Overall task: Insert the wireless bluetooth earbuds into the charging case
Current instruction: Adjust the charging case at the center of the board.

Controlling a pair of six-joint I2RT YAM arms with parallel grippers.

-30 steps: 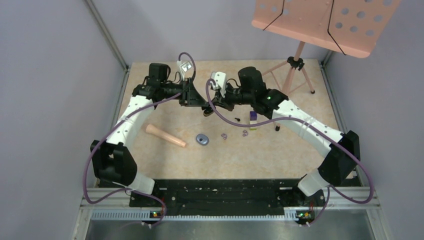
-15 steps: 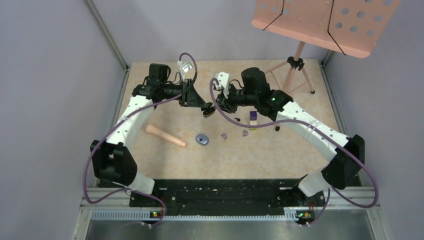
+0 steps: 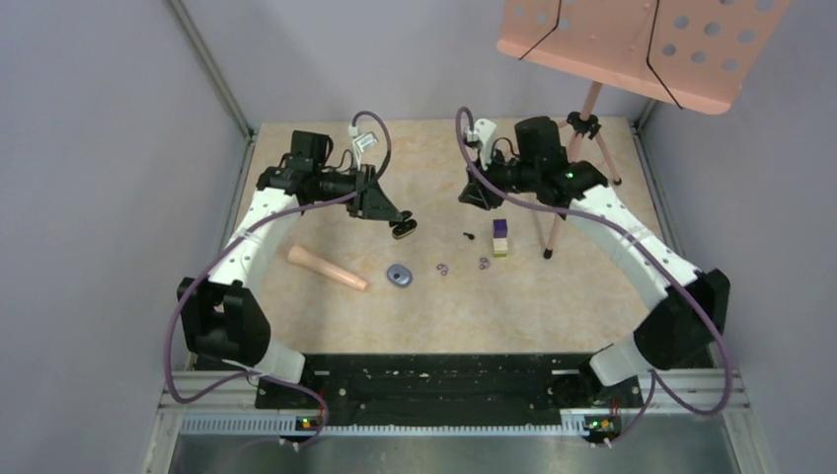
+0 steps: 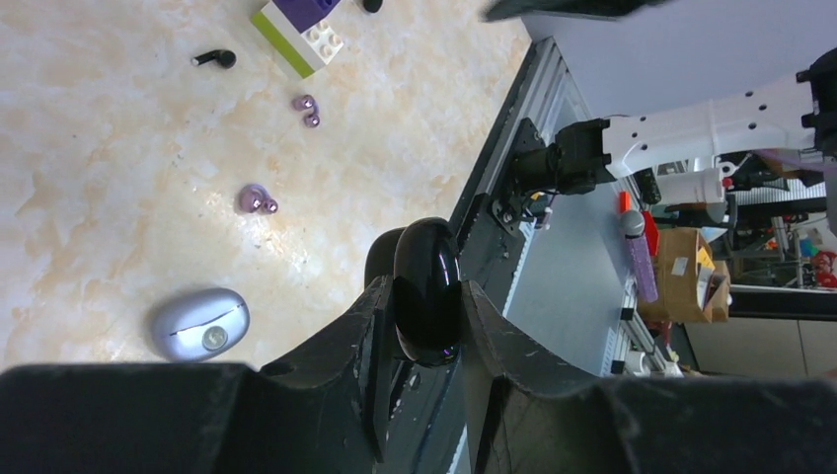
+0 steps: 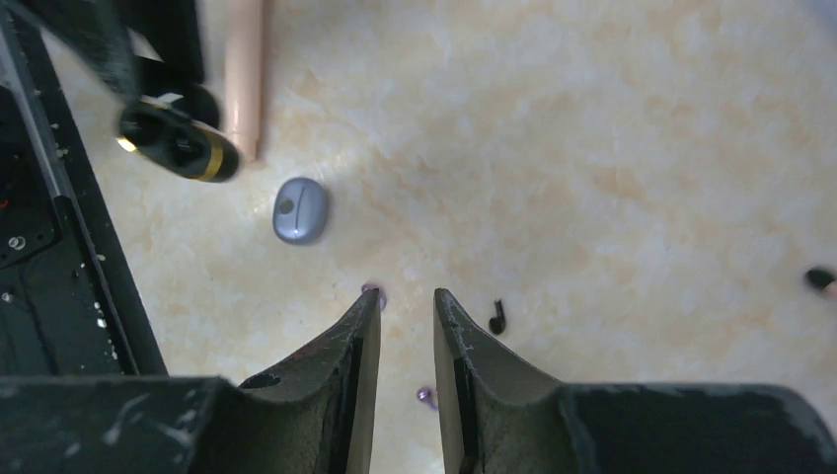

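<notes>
– Beige marbled tabletop [image 3: 553, 306], grey walls all round, a pink music stand [image 3: 642, 39] at the far right. What has each arm got?

– The left gripper [image 3: 403, 228] is clamped tight on the black charging case [image 4: 426, 291] and holds it off the table, left of centre. From the right wrist its lid looks open, with a gold rim showing. The right gripper [image 5: 405, 301] hangs over the far middle. Its fingers [image 5: 355, 365] are a narrow gap apart with nothing between them.

– And the earbuds?

– One black earbud [image 3: 468, 235] lies on the table just left of the purple-and-yellow block [image 3: 500, 237]. One purple earbud [image 3: 442, 269] and another purple earbud [image 3: 483, 263] lie nearer, a little apart. I can't find a second black one, and I cannot tell whether it already sits in the case.

– So the black one by the block comes next?

– I'd judge so. It is tiny and close to the block, so the right fingers should come straight down with the gap across the bud's stem. They should close softly, or it may skid away. The left arm should keep the case steady with its mouth turned toward the right arm. The silver oval pod [image 3: 399, 275] and the peach peg [image 3: 326, 268] to the near left are best left alone.
</notes>
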